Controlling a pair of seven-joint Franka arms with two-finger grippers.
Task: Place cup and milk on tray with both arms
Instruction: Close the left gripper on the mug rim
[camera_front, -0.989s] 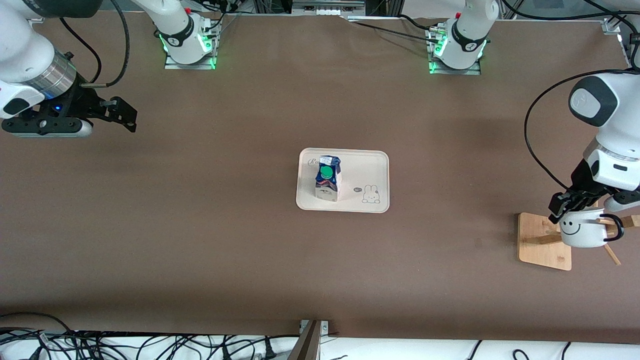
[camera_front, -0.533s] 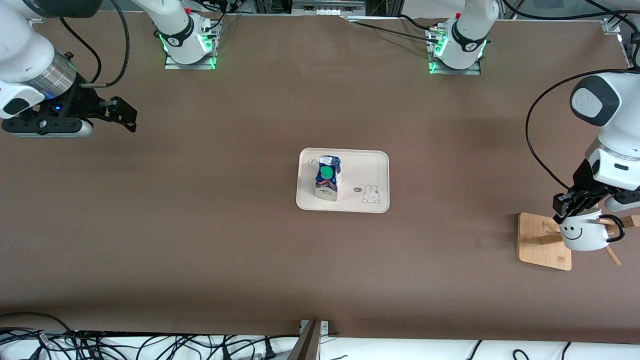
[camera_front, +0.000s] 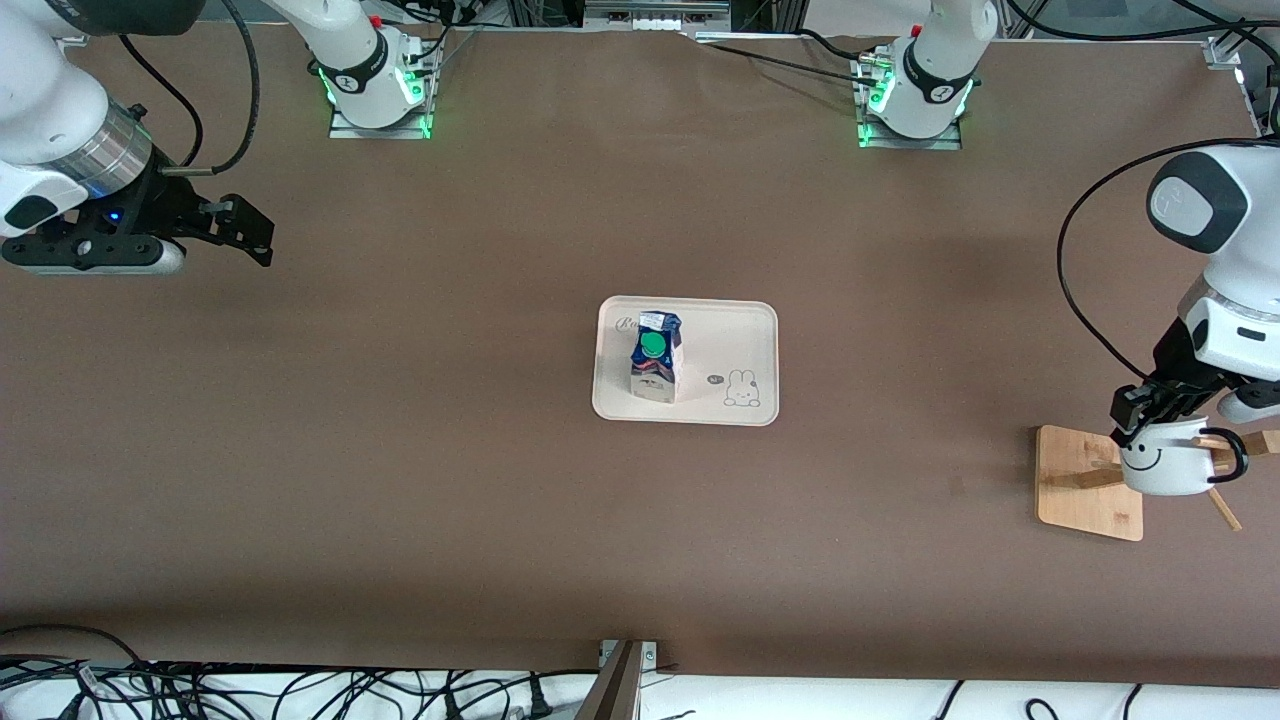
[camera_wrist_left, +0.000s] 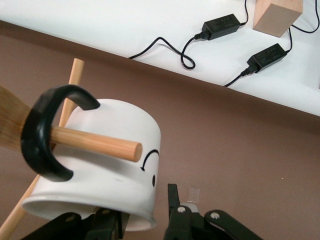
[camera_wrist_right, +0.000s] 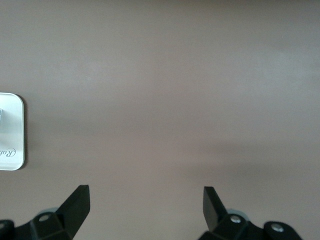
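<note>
One word legible: "Rabbit" on tray (camera_front: 760, 318), beside milk (camera_front: 655, 366).

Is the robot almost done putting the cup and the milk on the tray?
About halfway. The milk already stands on the tray. The cup hangs by its handle on a wooden rack at the left arm's end of the table, and the left gripper is closing on its rim. It must be lifted off and carried to the tray. The right gripper waits open over bare table.
</note>
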